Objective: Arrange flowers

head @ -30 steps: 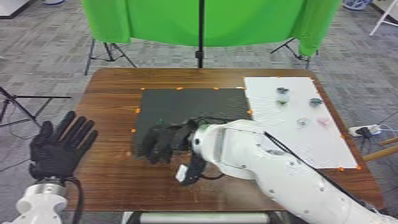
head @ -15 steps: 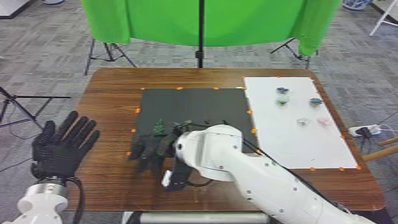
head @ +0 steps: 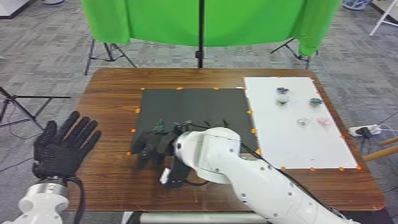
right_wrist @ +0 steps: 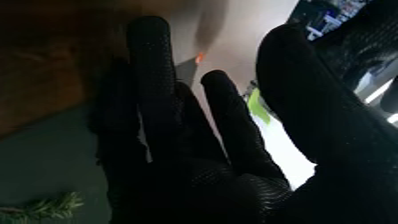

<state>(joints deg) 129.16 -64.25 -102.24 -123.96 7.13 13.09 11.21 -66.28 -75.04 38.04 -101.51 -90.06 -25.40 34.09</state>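
Head view has the right hand (head: pixel 153 143), straight fingers apart, over the black mat (head: pixel 200 106) near a green sprig (head: pixel 159 125), left hand (head: pixel 62 154) spread.

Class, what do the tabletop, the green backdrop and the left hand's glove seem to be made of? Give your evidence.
Tabletop: wood or wood-look laminate, slight sheen, with brown, streaky grain. Green backdrop: probably matt cloth, hanging in soft folds. Left hand: gloved in black fabric, matt, showing almost no shine.

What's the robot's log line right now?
Right black-gloved hand: open, over black mat | green bristly sprig: on mat | left black-gloved hand: open, at left edge of brown wooden table
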